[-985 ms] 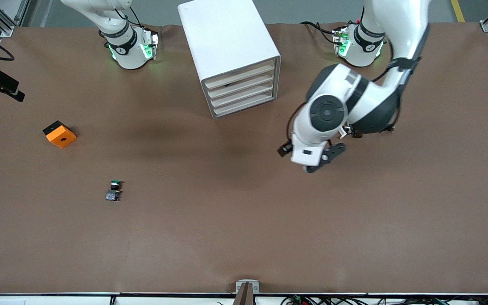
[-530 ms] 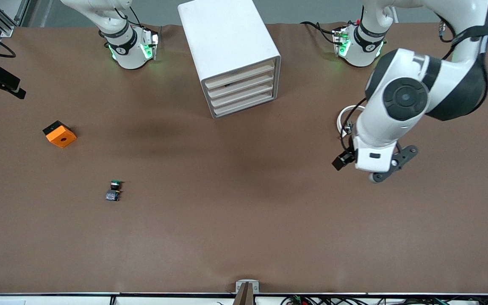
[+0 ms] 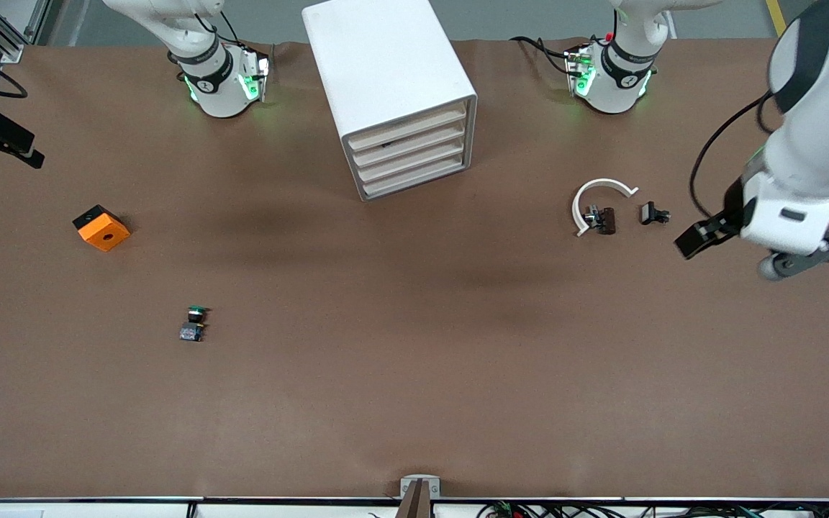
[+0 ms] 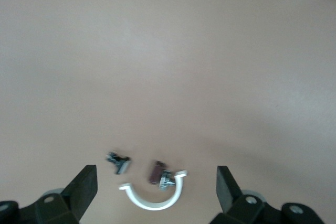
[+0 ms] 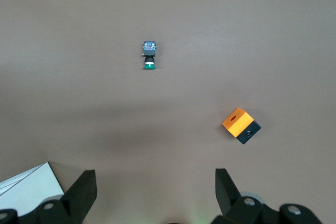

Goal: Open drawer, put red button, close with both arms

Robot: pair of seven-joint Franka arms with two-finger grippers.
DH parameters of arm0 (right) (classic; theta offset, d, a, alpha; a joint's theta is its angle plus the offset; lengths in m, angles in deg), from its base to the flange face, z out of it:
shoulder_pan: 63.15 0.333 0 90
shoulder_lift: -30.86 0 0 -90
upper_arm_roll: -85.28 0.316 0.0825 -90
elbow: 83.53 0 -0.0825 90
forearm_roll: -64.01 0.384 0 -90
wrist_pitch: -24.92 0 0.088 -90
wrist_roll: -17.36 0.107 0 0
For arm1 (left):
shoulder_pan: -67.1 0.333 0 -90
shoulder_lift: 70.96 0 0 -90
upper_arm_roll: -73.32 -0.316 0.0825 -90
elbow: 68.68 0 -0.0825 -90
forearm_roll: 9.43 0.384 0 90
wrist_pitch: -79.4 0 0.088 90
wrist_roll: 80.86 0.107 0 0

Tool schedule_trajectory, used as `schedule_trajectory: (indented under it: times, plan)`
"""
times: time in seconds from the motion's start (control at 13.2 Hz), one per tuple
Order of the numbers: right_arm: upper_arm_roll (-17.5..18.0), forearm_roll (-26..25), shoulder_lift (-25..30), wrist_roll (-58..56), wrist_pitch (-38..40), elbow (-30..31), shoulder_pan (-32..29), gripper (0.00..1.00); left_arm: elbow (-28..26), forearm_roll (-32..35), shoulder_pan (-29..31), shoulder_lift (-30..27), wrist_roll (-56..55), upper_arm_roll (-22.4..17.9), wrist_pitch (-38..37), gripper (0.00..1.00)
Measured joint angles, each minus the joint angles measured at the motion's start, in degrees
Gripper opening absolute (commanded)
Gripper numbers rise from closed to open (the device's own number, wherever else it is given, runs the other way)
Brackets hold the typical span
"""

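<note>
Nothing of the task shows as done yet. All four drawers (image 3: 411,147) in the cabinet (image 3: 378,65) are shut. The red button (image 3: 604,220) lies on the desk (image 3: 414,403) toward the left arm's end, touching a white arc (image 3: 601,188), with a small black piece (image 3: 653,213) just beside it.

The left gripper (image 4: 156,174) hangs over the desk at that end, jaws released and empty. The right gripper (image 5: 156,179) hovers high at its own end of the desk, jaws also released and empty. A green button (image 3: 195,322) and an orange block (image 3: 101,227) lie toward the right arm's end.

Opening, loading and closing all remain.
</note>
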Motion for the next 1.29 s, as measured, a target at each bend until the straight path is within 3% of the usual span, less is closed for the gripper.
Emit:
schedule_trajectory:
  times: [0.45,1.29]
  plan:
    - [0.03,0.0,0.0,0.0,0.07,0.02,0.0,1.0,-6.01,-5.88,-1.8,-11.84,19.59,-10.8,-2.02,1.0]
    - [0.03,0.0,0.04,0.0,0.37,0.02,-0.01,1.0,-8.65,-7.58,-2.78,-15.32,20.79,-10.95,-2.45,1.0]
